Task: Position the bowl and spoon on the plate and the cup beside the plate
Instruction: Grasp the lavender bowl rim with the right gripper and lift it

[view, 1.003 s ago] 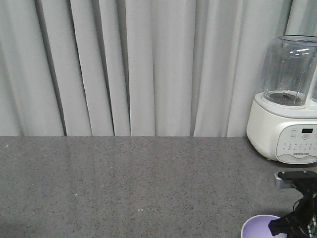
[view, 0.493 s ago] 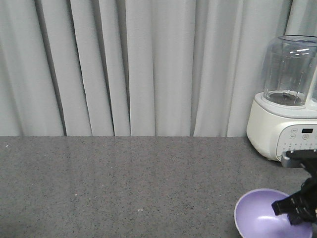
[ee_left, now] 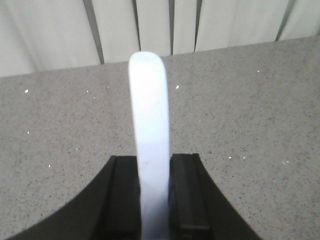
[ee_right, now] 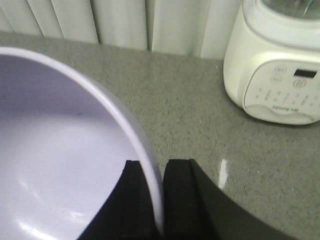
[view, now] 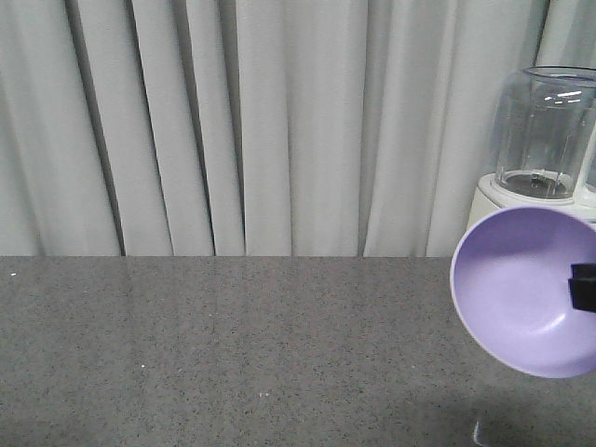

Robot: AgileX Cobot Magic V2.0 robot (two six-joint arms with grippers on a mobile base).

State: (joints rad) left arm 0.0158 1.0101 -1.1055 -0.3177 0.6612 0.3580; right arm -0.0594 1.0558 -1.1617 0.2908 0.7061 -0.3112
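Bowl [view: 526, 293] and plate [ee_left: 149, 130] are both in hand, so we judge the task to be at an early stage, with 0 of the 3 placements done as far as we can see.

Our right gripper [ee_right: 156, 197] is closed on the bowl's rim, 1 finger inside and 1 outside. It holds the bowl up off the countertop [view: 233, 345], tipped so its hollow faces the front camera. From that view the bowl sits in front of the blender [view: 538, 149] and covers its base; from the right wrist the blender stands on the countertop beyond the bowl and to its right.

Our left gripper [ee_left: 152, 195] is clamped narrowly on the rim of the plate, which sticks out straight ahead over bare countertop. We cannot place it relative to the blender, which the left wrist view does not show.

The cup does not appear in any view. Setting the bowl and spoon on the plate and the cup beside it all remain to be done.
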